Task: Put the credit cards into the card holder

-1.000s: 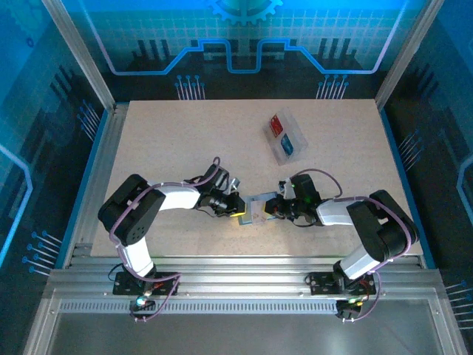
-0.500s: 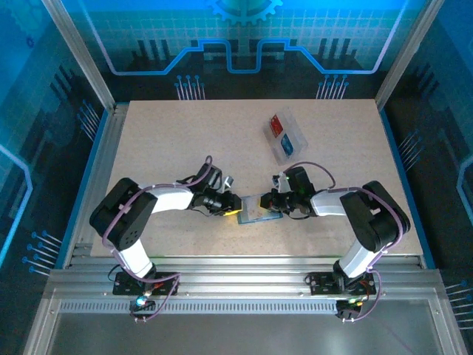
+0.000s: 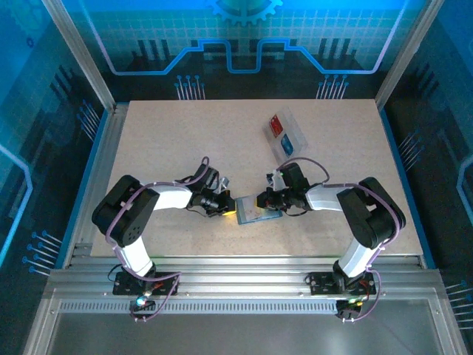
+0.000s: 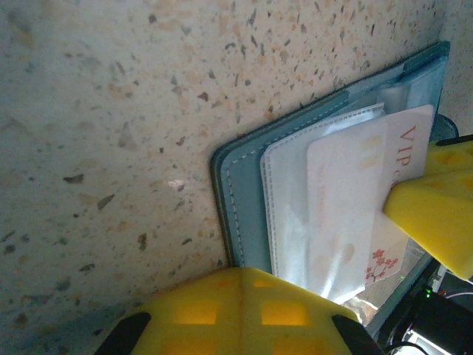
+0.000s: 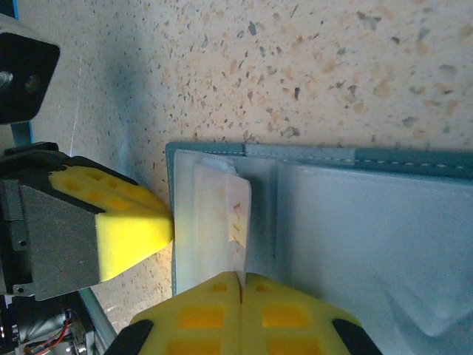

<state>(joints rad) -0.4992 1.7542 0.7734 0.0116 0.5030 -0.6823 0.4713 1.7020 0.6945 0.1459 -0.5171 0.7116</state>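
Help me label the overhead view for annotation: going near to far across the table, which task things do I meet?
card holder → blue card → red card; both cards lie in the clear tray.

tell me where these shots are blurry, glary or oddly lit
top external: blue cast from the glowing panels, table evenly lit, soft shadows under the arms; left wrist: left end effector soft and out of focus at the bottom edge, pale card nearly washed out; right wrist: right end effector blurred up close, faint sheen on the card holder pocket
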